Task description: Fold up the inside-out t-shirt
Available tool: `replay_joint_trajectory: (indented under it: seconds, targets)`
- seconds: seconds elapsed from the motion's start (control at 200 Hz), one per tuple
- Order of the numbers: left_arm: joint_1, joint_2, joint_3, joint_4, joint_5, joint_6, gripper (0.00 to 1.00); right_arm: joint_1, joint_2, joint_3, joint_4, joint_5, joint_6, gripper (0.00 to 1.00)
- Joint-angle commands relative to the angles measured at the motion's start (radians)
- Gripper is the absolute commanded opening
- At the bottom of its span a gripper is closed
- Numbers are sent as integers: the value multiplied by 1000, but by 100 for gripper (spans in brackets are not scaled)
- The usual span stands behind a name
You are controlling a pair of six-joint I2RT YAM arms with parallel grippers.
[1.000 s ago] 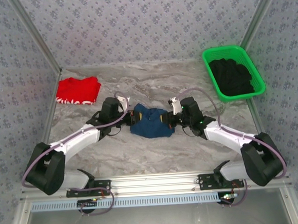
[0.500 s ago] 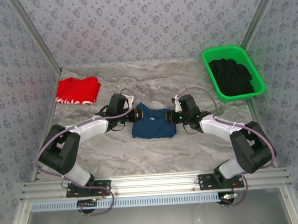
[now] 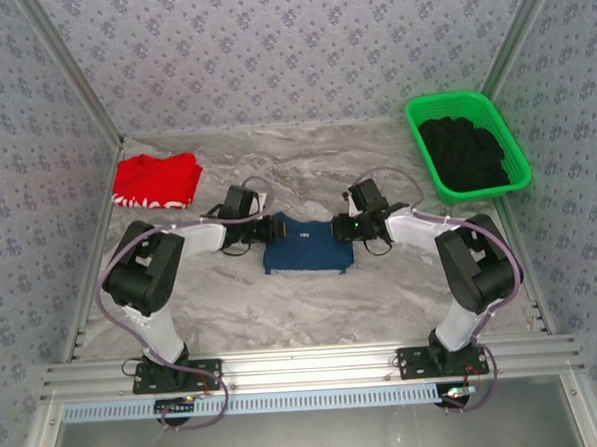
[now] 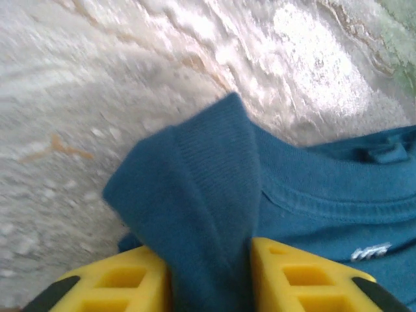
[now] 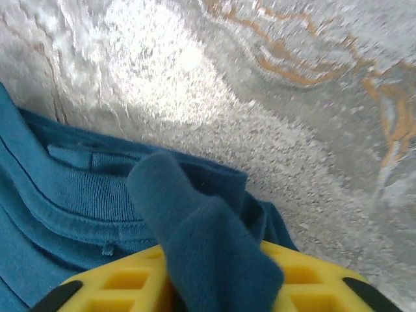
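Two arms are reaching in low toward mid-table, one from each side, w/ elbows bent.

Inside-out t-shirt [image 3: 305,248] is lying flat at ctr of table [image 3: 283,309], dark blue, making a rough rectangle. A small white mark is showing near its far edge, approx. mid-width.

Left gripper [image 3: 270,228] is sitting at the shirt's far-left corner, touching cloth. Left wrist cam: yellow fingers [image 4: 123,281] are standing apart w/ a ribbed fold of blue cloth rising between them and filling the gap, touching both inner faces. Can't tell if they're pinching it or just flanking it. Collar seam is running off to the right of the fold, w/ a small white mark beside it near the frame's lower right. Bare marble is showing beyond the fold.

Right gripper [image 3: 337,227] is sitting at the far-right corner, also on cloth. Right wrist cam: same picture, w/ a rounded lump of blue cloth sitting between the yellow fingers [image 5: 315,286] and spilling over them. Grip vs. loose contact: can't tell. Ribbed neckband is curving away to the left of the lump, lying on the marble.

Both grippers are pointing inward at each other across the shirt's far edge, shirt between them.

Elsewhere: red garment [image 3: 156,181] w/ white trim is lying folded at far left, well apart from the shirt. Green basket [image 3: 421,137] is sitting at far right, holding black clothing [image 3: 465,153], also well apart.

Near strip of table is showing only grey marble veining.
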Motion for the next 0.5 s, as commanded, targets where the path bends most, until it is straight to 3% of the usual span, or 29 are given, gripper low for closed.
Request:
replay_joint_trajectory:
  seconds: [0.0, 0.085, 0.205, 0.345, 0.495]
  targets:
    - [21, -82, 12, -51, -60, 7, 46, -24, -89, 31, -144, 4, -53, 46]
    - [21, -148, -11, -90, -89, 7, 57, -28, -174, 22, -224, 30, -86, 58]
    - [14, -269, -79, -126, -93, -10, 67, 14, -289, -10, -254, 67, -89, 60]
    - [-48, -360, -151, -72, 10, -28, 64, 106, -273, -57, -101, -52, -2, 54]
    - [-98, -268, -155, -44, 91, -45, 57, 111, -163, -73, -46, -115, 34, 45]
